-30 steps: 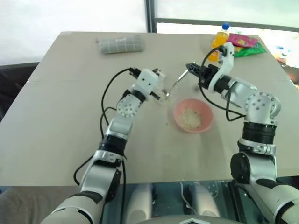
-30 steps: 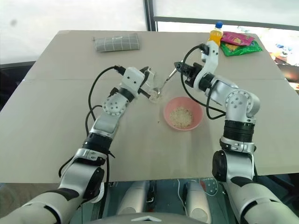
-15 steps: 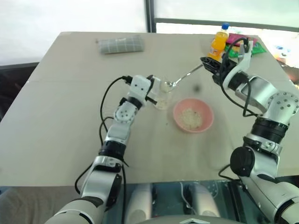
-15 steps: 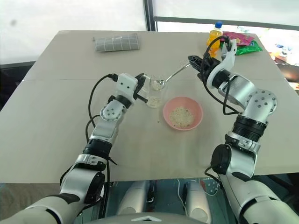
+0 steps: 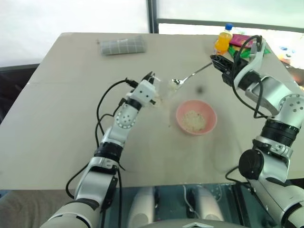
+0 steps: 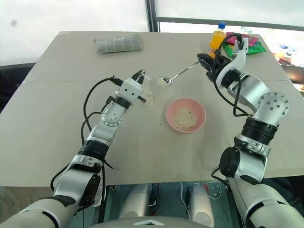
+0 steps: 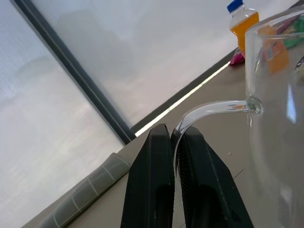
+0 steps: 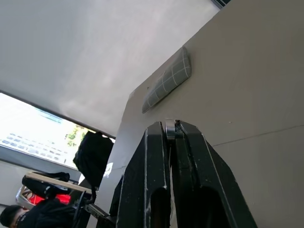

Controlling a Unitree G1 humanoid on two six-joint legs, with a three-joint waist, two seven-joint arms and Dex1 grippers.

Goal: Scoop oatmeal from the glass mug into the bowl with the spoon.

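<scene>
So it's partway done: the one pink bowl point(image 6: 185, 115) nearest the robot already has some oatmeal point(image 6: 183, 118). Just behind it, the left gripper point(image 6: 138, 77) pinches the single glass mug point(image 6: 151, 90) by its handle. The right gripper point(image 6: 203, 61) is clamped on the one spoon point(image 6: 176, 76), loaded and raised between mug and bowl, not dumped yet.

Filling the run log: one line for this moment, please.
left hand shut on glass mug handle | right hand holds loaded spoon above table | bowl has oatmeal
</scene>
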